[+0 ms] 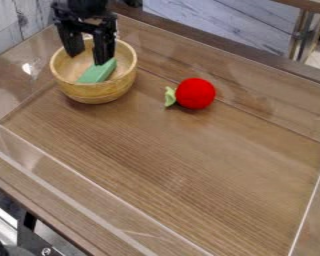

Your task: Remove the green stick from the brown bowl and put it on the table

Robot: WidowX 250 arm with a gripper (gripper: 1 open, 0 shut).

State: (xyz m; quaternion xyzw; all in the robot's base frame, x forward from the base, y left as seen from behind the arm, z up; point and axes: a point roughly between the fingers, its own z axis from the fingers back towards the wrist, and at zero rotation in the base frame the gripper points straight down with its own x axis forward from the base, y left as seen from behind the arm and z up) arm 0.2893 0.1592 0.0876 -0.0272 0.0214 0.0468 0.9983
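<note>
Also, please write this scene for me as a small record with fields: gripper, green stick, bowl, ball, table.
gripper: dark, jaws open, above the bowl's far part, close to the stick
green stick: light green block, lying tilted inside the bowl, not yet out
bowl: light tan, round, thick rim, standing on the table
ball: red, with small green leaf, outside the bowl
table: brown wood grain, glossy
contact of gripper and stick: cannot tell

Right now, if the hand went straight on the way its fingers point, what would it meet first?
Most likely the green stick in the brown bowl: the open hand points down toward it, though one view leaves the depth unclear.
</note>
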